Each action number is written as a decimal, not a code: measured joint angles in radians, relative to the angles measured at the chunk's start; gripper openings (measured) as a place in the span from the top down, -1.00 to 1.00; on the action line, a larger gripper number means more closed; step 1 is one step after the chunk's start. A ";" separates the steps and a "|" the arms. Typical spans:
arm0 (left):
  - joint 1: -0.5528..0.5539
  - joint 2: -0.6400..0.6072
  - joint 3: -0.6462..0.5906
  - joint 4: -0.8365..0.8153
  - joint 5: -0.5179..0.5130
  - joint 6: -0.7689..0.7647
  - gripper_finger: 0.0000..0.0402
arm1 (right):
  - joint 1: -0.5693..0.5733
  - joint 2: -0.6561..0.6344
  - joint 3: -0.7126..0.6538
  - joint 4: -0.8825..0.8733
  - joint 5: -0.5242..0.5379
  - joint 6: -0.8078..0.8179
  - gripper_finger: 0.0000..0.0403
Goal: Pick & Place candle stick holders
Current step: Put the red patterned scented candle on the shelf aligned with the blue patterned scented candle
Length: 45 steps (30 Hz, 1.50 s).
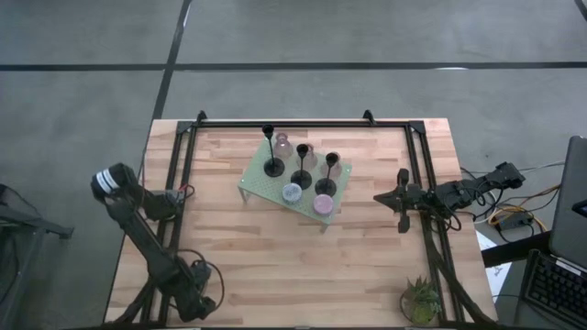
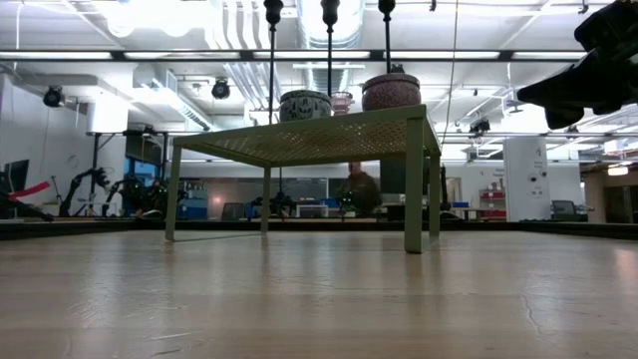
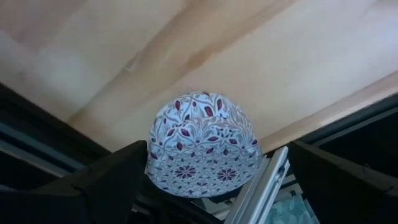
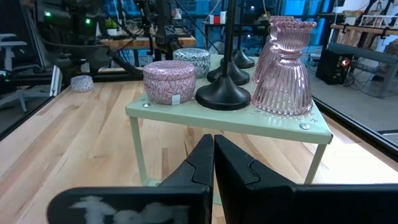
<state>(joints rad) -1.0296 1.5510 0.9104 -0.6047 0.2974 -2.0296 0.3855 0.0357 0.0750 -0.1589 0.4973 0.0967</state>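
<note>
Landmark: pale green perforated metal stand [image 1: 275,188], four-legged, on the wood-plank table [image 1: 275,266] toward the far rail.

On the stand: three black slim-stemmed holders [image 1: 301,178] with round bases; ribbed pink glass holders [image 4: 286,68] at its far-right side; two squat round patterned tins at its near edge, one grey-blue [image 1: 292,192], one pink [image 1: 323,203].

Open planking lies all round the stand, widest on its near side. Black frame rails edge the table.

Right gripper [image 1: 402,213] hangs right of the stand, well apart, fingers pressed together, holding nothing.

Left gripper [image 1: 174,197] is left of the stand at the table's left rail, jaws spread wide. A white domed holder [image 3: 202,144] with maroon floral pattern sits between them; contact unclear.

Spiky potted plant [image 1: 420,301] sits near-right of the stand, at the table corner.
</note>
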 joint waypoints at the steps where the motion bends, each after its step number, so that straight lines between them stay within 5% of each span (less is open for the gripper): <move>1: -0.003 0.004 0.000 0.011 0.000 0.000 -0.95 | 0.000 0.000 0.000 0.000 0.000 0.000 0.96; 21: -0.036 0.094 0.001 0.042 0.051 0.101 -0.94 | 0.000 0.000 0.000 0.000 0.000 0.000 0.96; 35: -0.036 0.099 0.001 0.050 0.065 0.112 -0.54 | 0.000 0.000 0.000 0.000 0.000 0.000 0.96; 45: -0.004 0.090 0.000 0.036 0.039 0.116 -0.54 | 0.000 0.000 0.000 0.000 0.000 0.000 0.96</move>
<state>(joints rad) -1.0341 1.6410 0.9100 -0.5683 0.3363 -1.9136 0.3851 0.0357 0.0750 -0.1585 0.4973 0.0967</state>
